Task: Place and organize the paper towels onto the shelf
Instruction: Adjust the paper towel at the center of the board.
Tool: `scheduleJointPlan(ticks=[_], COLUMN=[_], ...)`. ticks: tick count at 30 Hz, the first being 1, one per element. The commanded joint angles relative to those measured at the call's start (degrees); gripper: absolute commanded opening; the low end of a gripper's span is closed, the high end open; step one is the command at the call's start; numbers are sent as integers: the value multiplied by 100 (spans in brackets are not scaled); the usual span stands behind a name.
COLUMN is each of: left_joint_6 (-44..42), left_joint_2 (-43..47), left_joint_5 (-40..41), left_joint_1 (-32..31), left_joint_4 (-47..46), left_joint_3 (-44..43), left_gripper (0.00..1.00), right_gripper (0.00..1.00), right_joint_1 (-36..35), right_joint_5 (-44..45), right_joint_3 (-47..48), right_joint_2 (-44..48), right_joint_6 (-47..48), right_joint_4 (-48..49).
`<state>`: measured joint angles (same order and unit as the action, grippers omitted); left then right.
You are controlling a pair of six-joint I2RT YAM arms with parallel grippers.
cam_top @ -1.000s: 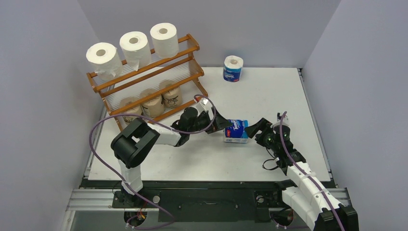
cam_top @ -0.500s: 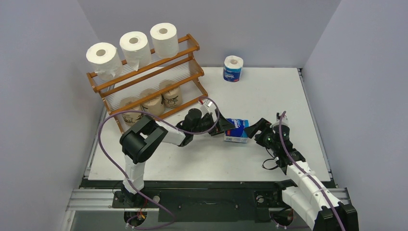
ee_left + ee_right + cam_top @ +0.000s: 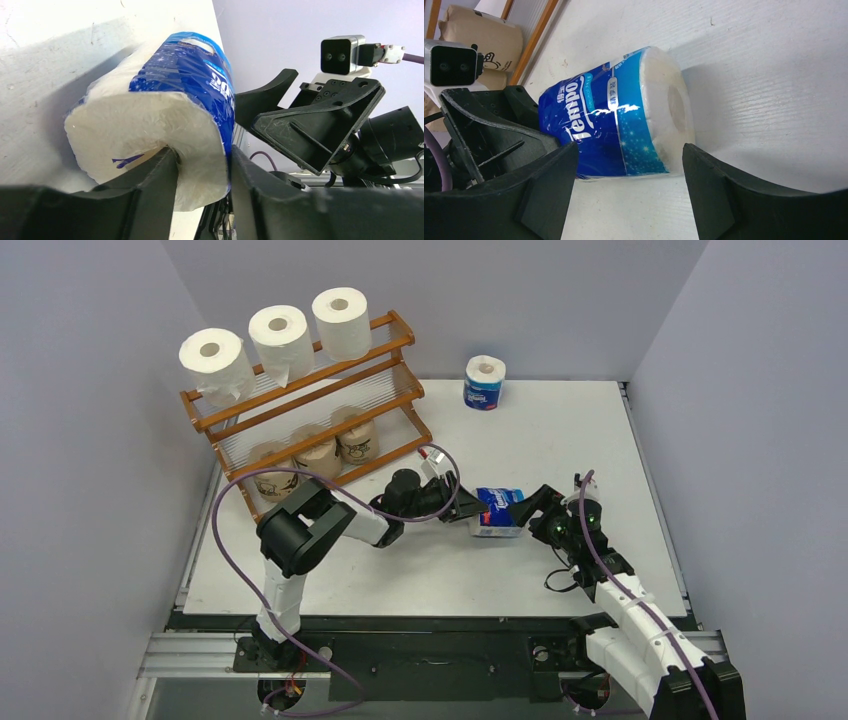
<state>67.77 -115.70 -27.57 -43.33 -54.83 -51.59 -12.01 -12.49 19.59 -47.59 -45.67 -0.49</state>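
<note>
A blue-and-white wrapped paper towel roll [image 3: 498, 511] lies on its side mid-table. My left gripper [image 3: 471, 508] is shut on its wall, one finger inside the hollow core and the other outside on the wrapper [image 3: 165, 95]. My right gripper [image 3: 532, 506] stands open at the roll's other end [image 3: 624, 125], not gripping it. A second blue-and-white roll [image 3: 485, 382] stands upright at the back. The wooden shelf [image 3: 398, 341] at the back left carries three white rolls [image 3: 280, 335] on its top tier and three brown-wrapped rolls [image 3: 316, 456] on its bottom tier.
The shelf's middle tier [image 3: 320, 405] of clear slats holds nothing. Grey walls close in the table on the left, back and right. The two grippers face each other closely across the lying roll. Purple cables loop beside each arm.
My left gripper has slid further onto the lying roll and closed on its wall. The left elbow swung to the right. The right arm stayed put.
</note>
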Motion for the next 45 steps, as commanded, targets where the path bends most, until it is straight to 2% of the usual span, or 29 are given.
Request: scheduleJointPlan(ticks=[1,5,12,16,18,19,22,25,29,34,38,45], left_joint_6=[129,165,-193,-814,-1269,-1461,-2461,-3459,-4130,-4649,-5029,-5225], left_joint_2=[20,149,760,1425,1861,2180,2951,3416,3877,4038,3826,3366], left_joint_5=[-159,-157,-21,199,387,594,1162,2148,3038,3981,4513,4518], left_joint_1=[-27,-19,-3,-2,-9,-13,-63,-156,-182,-304,-441,-609], left_joint_4=[-682,-714,-142,972,1837,2557,4082,6070,7612,8893,9579,9862], left_joint_3=[-129,-56,118,191,171,118,-100,-579,-1044,-1610,-2029,-2097], left_gripper=[31,20,15,13,13,12,12,13,13,13,13,16], right_gripper=[72,72,72,71,71,71,70,70,70,70,70,70], right_joint_1=[38,32,32,29,24,12,-57,-429,-1256,-1930,-2186,-2293], right_joint_5=[-26,-26,12,106,148,163,238,642,1495,1893,2053,2050], right_joint_3=[-18,17,211,372,457,488,683,1030,1406,1571,1586,1469], right_joint_2=[107,203,563,800,909,945,987,935,720,252,-1,-267], right_joint_6=[-11,-17,21,155,241,308,479,771,1031,1126,1187,1222], right_joint_4=[235,178,-224,-545,-696,-818,-1095,-1562,-1968,-2003,-1915,-1741])
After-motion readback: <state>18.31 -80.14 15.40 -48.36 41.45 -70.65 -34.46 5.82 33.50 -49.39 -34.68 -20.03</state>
